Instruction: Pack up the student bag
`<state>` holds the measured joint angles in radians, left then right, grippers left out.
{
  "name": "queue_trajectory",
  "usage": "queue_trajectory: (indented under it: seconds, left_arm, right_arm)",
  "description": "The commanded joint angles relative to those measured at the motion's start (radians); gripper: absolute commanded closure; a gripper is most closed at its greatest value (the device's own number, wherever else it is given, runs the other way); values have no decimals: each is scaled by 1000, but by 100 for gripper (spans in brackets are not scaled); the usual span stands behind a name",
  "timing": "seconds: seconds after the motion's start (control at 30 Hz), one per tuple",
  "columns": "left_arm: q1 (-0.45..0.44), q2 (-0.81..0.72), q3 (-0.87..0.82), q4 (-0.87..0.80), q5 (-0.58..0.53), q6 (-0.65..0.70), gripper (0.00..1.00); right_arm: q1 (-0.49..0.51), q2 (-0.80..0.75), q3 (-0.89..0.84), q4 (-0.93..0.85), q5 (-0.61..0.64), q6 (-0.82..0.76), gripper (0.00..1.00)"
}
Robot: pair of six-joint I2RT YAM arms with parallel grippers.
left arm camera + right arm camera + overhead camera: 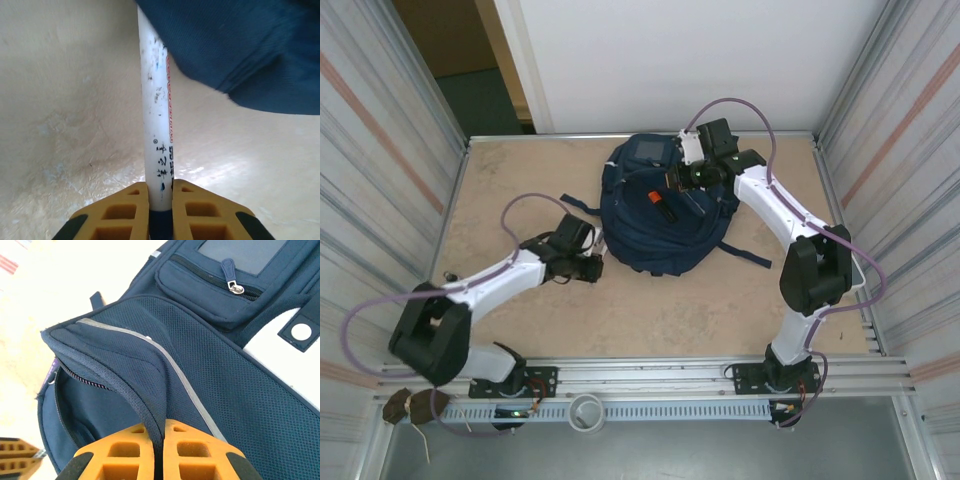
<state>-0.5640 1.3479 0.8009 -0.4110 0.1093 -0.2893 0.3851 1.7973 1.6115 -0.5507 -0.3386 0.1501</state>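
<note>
Navy student bag (655, 215) flap tight in right gripper (159, 432); white pen (155, 125) tight in left gripper (160, 200).

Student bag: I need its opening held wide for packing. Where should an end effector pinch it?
The raised flap edge beside the open zipper, from the robot's right, as the right end effector does: that edge stands up thin, while the mesh panel lies flat.

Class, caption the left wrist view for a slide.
The left hand clamps a white pen pointing at the navy student bag.
</note>
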Motion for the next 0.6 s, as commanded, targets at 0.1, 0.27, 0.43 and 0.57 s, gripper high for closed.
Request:
queue_trajectory:
  seconds: [0.1, 0.27, 0.43, 0.57]
  left_arm:
    - [0, -153, 58, 23, 140, -47, 94]
    - [-5, -141, 125, 53, 182, -75, 94]
    - [-33, -37, 185, 136, 267, -136, 95]
    - [-61, 28, 195, 99, 150, -124, 85]
  right_arm:
    - [-17, -43, 38, 1, -21, 28, 100]
    - [-17, -36, 44, 4, -39, 41, 100]
    - [-15, -33, 42, 17, -65, 58, 100]
    - [-16, -34, 35, 5, -50, 52, 100]
